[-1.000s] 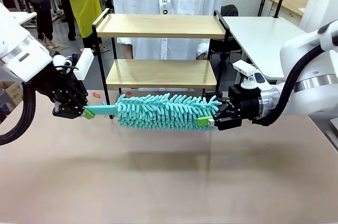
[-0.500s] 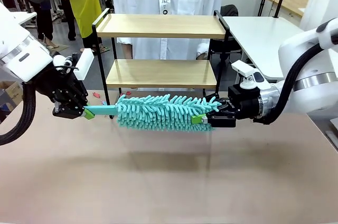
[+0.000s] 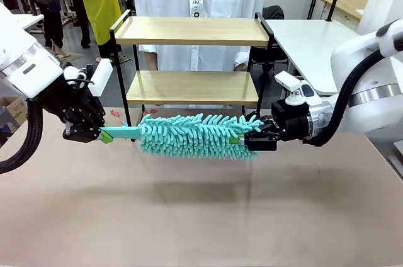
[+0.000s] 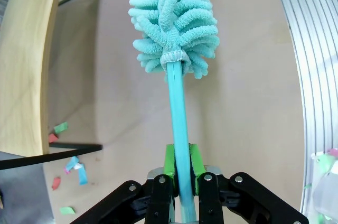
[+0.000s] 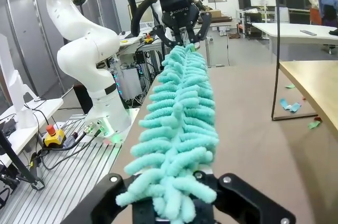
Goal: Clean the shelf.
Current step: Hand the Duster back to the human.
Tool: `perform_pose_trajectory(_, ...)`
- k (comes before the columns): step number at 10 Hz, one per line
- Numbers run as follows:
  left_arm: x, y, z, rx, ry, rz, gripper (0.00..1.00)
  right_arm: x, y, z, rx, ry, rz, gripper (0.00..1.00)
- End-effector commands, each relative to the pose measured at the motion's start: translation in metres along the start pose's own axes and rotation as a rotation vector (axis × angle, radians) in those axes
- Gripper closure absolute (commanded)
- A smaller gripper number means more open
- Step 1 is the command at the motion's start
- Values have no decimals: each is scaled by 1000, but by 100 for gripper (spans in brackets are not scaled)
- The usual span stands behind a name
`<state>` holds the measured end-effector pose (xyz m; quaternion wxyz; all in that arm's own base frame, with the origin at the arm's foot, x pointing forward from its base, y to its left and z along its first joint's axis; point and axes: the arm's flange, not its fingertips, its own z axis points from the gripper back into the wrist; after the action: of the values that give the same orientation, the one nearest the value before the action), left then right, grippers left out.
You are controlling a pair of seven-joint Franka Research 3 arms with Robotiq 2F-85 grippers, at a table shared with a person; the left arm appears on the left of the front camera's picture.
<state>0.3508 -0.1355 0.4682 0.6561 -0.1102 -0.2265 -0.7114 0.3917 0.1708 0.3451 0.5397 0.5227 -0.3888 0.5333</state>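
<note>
Shelf [image 3: 192, 59]: two-tier rack, light wooden boards in a thin black frame, standing at the table's far edge, about mid-width; both boards bare in the front view.
Table [image 3: 189, 216]: tan top, bare along its near edge.
Duster [image 3: 198, 133]: teal, fluffy head with a flat teal handle; held level above the table, parallel to the far edge, just in front of the shelf's lower board and apart from it; a soft shadow lies on the table beneath.
Left gripper [image 3: 104, 133]: toward the table's left side, jaws closed tight on the duster's handle end; in the left wrist view [image 4: 179, 168] the green pads [image 4: 169, 161] press the handle from both sides.
Right gripper [image 3: 242, 142]: toward the table's right side, jaws closed narrow on the duster's fluffy tip; in the right wrist view [image 5: 171, 200] the teal strands spill over the fingers and hide the pads.
Scraps [image 4: 66, 168]: small coloured paper bits, teal, red and green, on the table beside the shelf's left legs; a few more near a leg in the right wrist view.
Person [image 3: 198, 2]: white shirt with a hanging badge, standing right behind the shelf at the far side.
White table [image 3: 315, 43]: beyond the far right corner, behind the right arm.
</note>
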Motion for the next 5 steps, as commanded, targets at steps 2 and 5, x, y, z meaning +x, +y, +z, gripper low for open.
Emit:
perform_pose_trajectory(2,0,0,0,0,0,0,29,7,-1,-6,63,-5,-25,100)
perform_pose_trajectory(5,-1,-4,10,7,-146,15,0,0,0,0,1,0,1,100)
